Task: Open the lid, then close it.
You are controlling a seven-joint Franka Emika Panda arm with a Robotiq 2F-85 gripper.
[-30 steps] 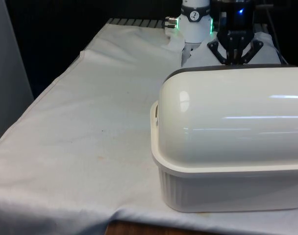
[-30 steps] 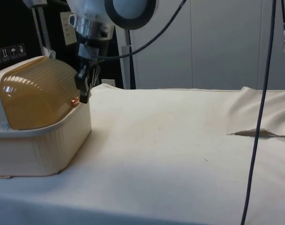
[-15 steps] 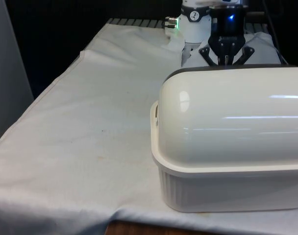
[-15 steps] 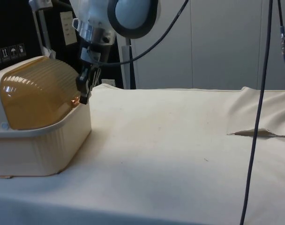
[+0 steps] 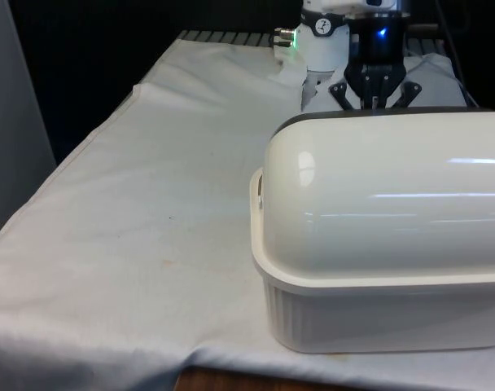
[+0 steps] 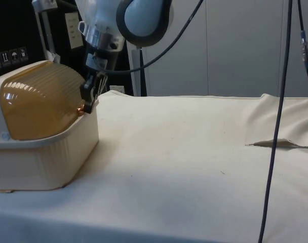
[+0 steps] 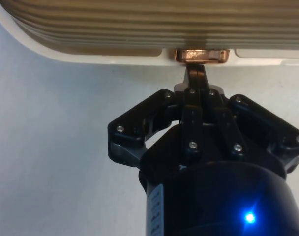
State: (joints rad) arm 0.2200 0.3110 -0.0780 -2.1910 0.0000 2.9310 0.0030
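- A cream bread box sits at the near end of the cloth-covered desk, its roll-top lid fully down.
- Behind it, the end effector, fingers pinched together, meets the lid's copper handle; opening seemingly awaits an upward lift.

One bread box, cream, on the desk. One ribbed amber lid over it, down. One copper handle at the lid's edge. One black tool, pinched together on that handle. One white cloth across the desk.
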